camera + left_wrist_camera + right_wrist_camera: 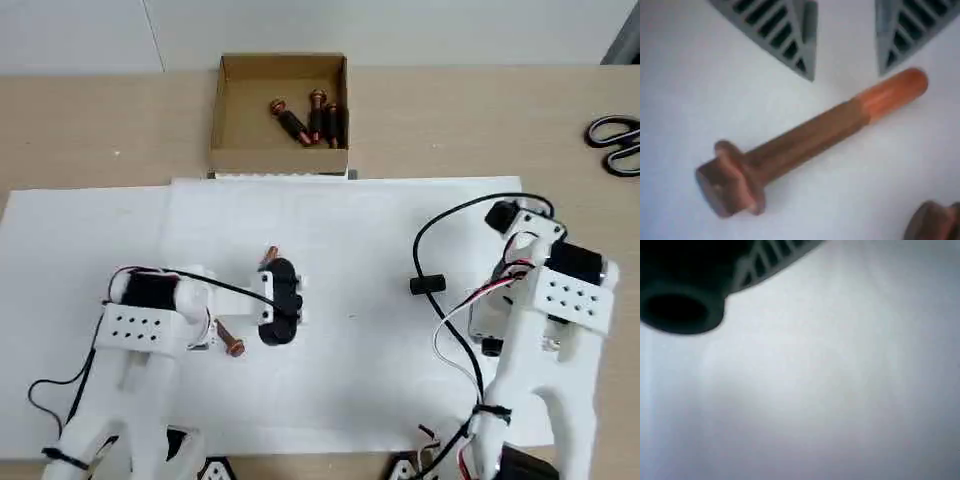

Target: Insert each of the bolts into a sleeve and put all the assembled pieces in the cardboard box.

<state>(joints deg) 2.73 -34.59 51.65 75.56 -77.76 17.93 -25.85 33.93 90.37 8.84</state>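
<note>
Two hands: the left hand (845,65) hangs open above a bolt (805,145), the right hand (488,330) grips a sleeve (680,310).

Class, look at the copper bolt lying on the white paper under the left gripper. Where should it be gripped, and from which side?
Grip the bolt by its straight shank, between the flanged head and the brighter tip, coming down from above. It lies flat on the paper, so only its long sides are free. The open left gripper should probably straddle the shank crosswise.
</note>
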